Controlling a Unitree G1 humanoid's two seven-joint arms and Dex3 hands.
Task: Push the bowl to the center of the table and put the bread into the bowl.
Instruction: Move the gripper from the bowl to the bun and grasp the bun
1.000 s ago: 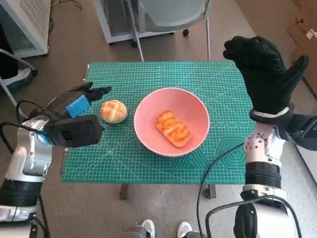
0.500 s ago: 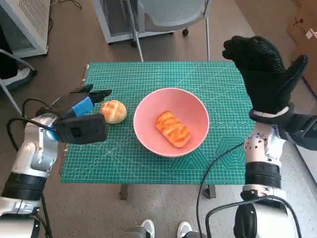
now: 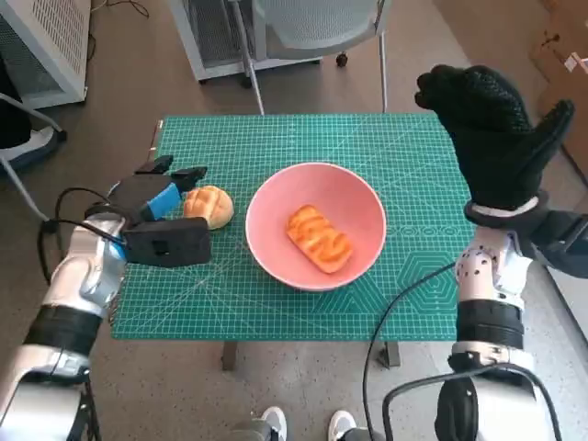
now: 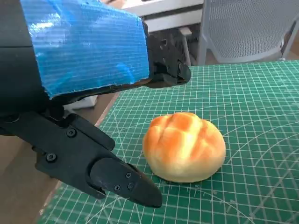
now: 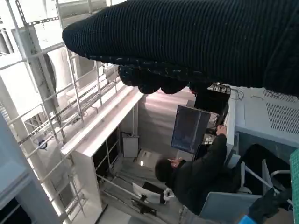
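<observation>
So the round bun (image 3: 209, 205) sits on the green cutting mat (image 3: 276, 138) at about 9 o'clock from the pink bowl (image 3: 354, 193), just beside its rim. The left hand (image 3: 156, 196) is right up against the bun's far side from the bowl, fingers spread apart and holding nothing. In the left wrist view one black finger (image 4: 166, 74) reaches past behind the bun (image 4: 184, 145) and another lies low in front of it, with the bun between them but no contact that I can make out.

A second, oblong piece of bread (image 3: 320, 237) already lies in the bowl, which sits near the mat's middle. The right hand (image 3: 487, 129) is raised at roughly 3 o'clock of the bowl, fingers open, empty.

Around the table: brownish floor and a grey chair (image 3: 312, 23) at 12 o'clock.

Only the right wrist view shows a person (image 5: 201, 172) in dark clothing seated at a monitor (image 5: 189, 128); the glove (image 5: 187, 42) covers only the top part.
</observation>
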